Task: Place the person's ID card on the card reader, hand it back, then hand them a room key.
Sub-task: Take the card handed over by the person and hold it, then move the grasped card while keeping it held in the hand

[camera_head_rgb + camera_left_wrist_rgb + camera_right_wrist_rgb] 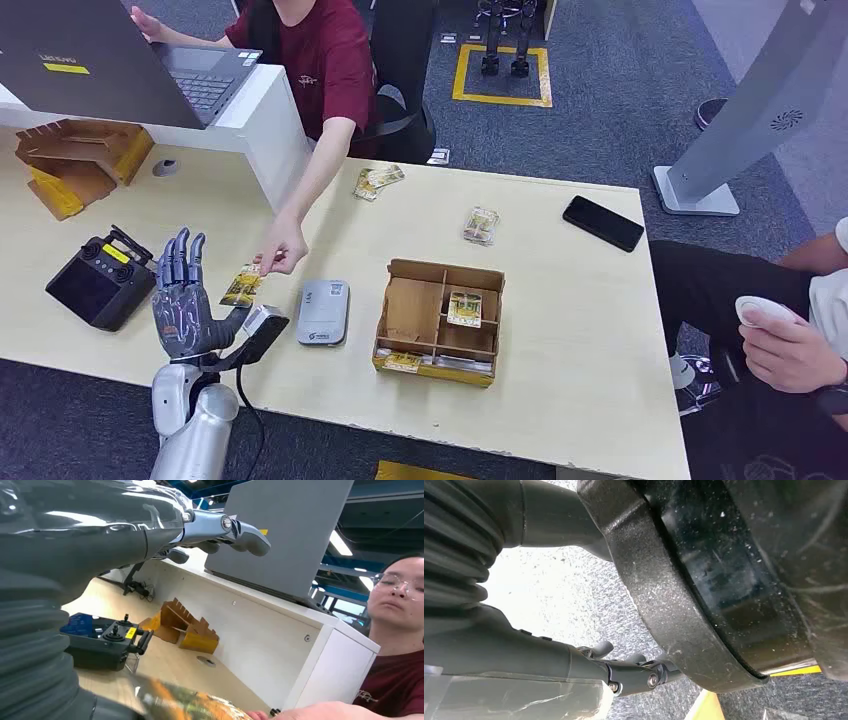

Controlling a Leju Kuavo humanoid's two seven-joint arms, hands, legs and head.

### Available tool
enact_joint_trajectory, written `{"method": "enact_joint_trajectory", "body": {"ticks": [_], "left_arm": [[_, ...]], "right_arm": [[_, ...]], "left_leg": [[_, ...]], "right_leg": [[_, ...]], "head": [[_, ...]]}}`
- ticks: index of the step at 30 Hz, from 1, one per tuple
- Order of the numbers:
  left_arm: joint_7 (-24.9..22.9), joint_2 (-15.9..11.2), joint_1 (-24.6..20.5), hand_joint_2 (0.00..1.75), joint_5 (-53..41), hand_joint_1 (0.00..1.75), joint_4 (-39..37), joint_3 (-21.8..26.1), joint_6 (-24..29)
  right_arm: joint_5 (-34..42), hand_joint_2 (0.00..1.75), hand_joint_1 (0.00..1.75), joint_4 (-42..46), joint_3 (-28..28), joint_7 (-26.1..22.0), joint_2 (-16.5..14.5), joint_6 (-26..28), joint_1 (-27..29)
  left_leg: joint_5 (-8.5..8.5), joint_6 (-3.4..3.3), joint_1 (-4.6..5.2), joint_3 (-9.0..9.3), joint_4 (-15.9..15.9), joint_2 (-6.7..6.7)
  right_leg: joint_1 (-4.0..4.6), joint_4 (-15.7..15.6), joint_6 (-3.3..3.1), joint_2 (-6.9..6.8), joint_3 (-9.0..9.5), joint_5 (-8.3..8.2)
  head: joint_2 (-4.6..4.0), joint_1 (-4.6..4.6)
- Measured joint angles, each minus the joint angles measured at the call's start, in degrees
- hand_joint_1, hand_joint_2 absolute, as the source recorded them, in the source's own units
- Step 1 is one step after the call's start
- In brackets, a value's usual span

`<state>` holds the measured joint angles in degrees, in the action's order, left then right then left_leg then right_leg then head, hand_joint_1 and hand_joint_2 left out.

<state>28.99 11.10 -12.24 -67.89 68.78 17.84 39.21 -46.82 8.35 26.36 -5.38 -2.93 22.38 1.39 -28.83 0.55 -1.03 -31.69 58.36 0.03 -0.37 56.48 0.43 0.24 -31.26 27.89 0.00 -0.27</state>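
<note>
Our left hand (pixel 183 300), fingers spread, beside the person's hand (pixel 283 247) pinching the yellow-patterned ID card (pixel 241 286); close-up, blurred orange-green.

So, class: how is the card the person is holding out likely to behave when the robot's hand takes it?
The card looks thin and flat, so probably light and fairly stiff. Its glossy face may slip between the left hand's fingers. Lying flat, it would likely be hard to lift.

Head cam looks down over the table (pixel 560 330); left wrist cam sits low, sharing the controller (pixel 95 283); right wrist faces floor.
</note>
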Motion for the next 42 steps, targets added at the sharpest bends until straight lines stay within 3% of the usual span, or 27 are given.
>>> {"method": "enact_joint_trajectory", "body": {"ticks": [21, 32, 34, 38, 42], "left_arm": [[3.0, -0.3, 0.2, 1.75, 3.3, 1.75, -0.4, -0.5, 0.0], [1.2, -1.7, 0.4, 1.75, 7.8, 1.75, -1.7, -3.4, -0.3], [-2.2, -2.4, 0.3, 1.75, 13.7, 1.75, -2.4, -5.3, -2.5], [-8.5, -4.7, 0.5, 1.75, 29.9, 1.75, -3.0, -12.2, -13.6], [-12.1, -6.6, 1.0, 1.75, 35.1, 1.75, -3.0, -17.0, -19.9]], "right_arm": [[-0.5, 1.75, 0.00, 0.4, 0.1, -0.1, 0.0, 0.0, 0.0], [-0.7, 1.75, 0.00, 0.5, 0.2, 0.1, 0.0, 0.0, 0.0], [-0.7, 1.75, 0.00, 0.5, 0.2, 0.4, 0.0, 0.1, 0.0], [-0.6, 1.75, 0.00, 0.5, 0.2, 1.0, -0.1, 0.4, 0.0], [-0.6, 1.75, 0.00, 0.5, 0.2, 1.2, -0.3, 0.7, 0.0]], "left_leg": [[0.00, 0.00, 0.00, 0.00, 0.0, 0.00], [0.00, 0.00, 0.00, 0.00, 0.0, 0.00], [0.00, 0.00, 0.00, 0.01, 0.0, 0.00], [0.00, 0.00, 0.00, 0.00, 0.0, 0.00], [0.00, 0.00, 0.00, -0.01, 0.0, 0.00]], "right_leg": [[0.00, 0.0, 0.00, 0.00, 0.00, 0.00], [0.00, 0.0, 0.00, 0.00, -0.01, 0.00], [0.00, 0.0, 0.00, 0.00, -0.01, 0.00], [0.00, 0.0, 0.00, -0.01, 0.00, 0.00], [0.00, 0.0, 0.00, 0.02, 0.00, 0.00]], "head": [[0.00, 0.00], [0.00, -0.01], [0.00, -0.01], [0.00, 0.00], [0.00, 0.00]]}}
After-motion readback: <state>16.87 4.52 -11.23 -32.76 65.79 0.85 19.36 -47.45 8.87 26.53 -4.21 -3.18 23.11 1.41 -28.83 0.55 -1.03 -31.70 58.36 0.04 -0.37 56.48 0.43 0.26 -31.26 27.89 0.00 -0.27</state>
